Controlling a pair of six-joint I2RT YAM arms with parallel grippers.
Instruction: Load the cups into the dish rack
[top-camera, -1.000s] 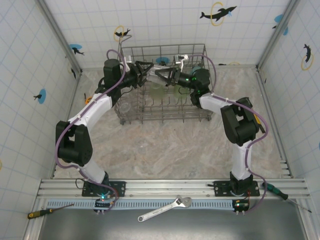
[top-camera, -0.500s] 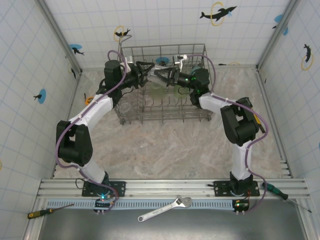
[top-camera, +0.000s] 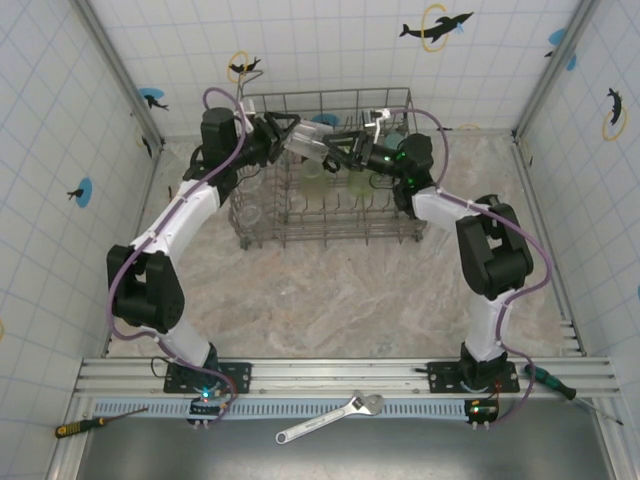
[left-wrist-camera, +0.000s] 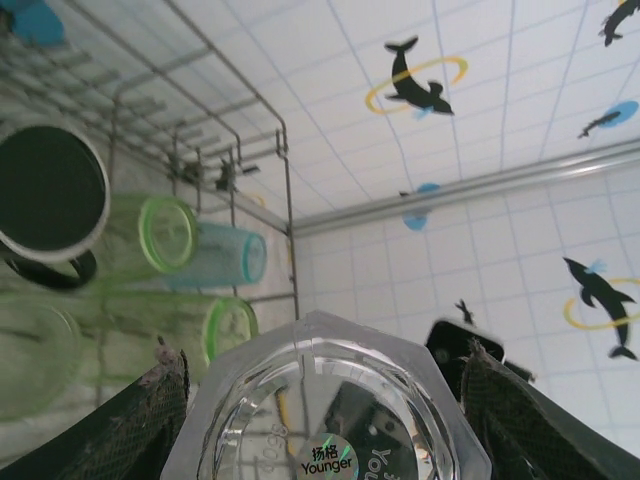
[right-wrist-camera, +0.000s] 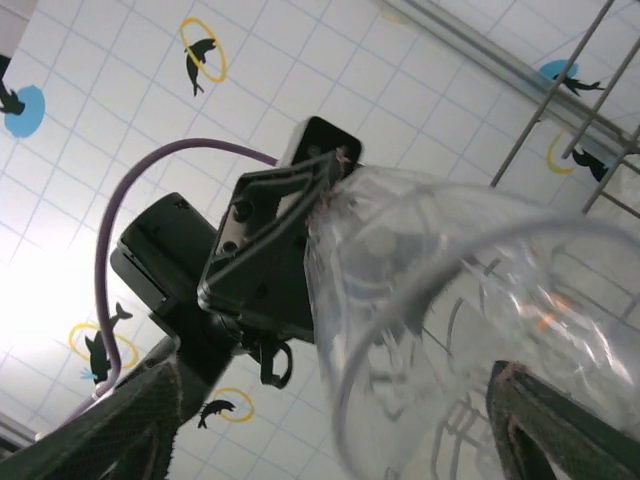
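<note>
A clear cup (top-camera: 310, 143) hangs above the dish rack (top-camera: 330, 238), a grey wire basket at the back of the table. My left gripper (top-camera: 292, 136) is shut on the cup's base (left-wrist-camera: 335, 400), whose "Younger" sticker faces the left wrist camera. My right gripper (top-camera: 330, 150) is open, and its fingers (right-wrist-camera: 560, 420) stand wide on either side of the cup's open mouth (right-wrist-camera: 470, 330). Inside the rack lie a black mug (left-wrist-camera: 50, 190), light-green tumblers (left-wrist-camera: 165, 232) and a teal tumbler (left-wrist-camera: 225, 255).
The rack's upright tines and tall back wall (top-camera: 325, 100) stand just below and behind both grippers. Tiled walls close in the left, right and back. A wrench (top-camera: 330, 418) and screwdrivers (top-camera: 95, 423) lie by the near rail.
Both arms have barely moved. The two grippers stay tip to tip with the clear cup between them.
</note>
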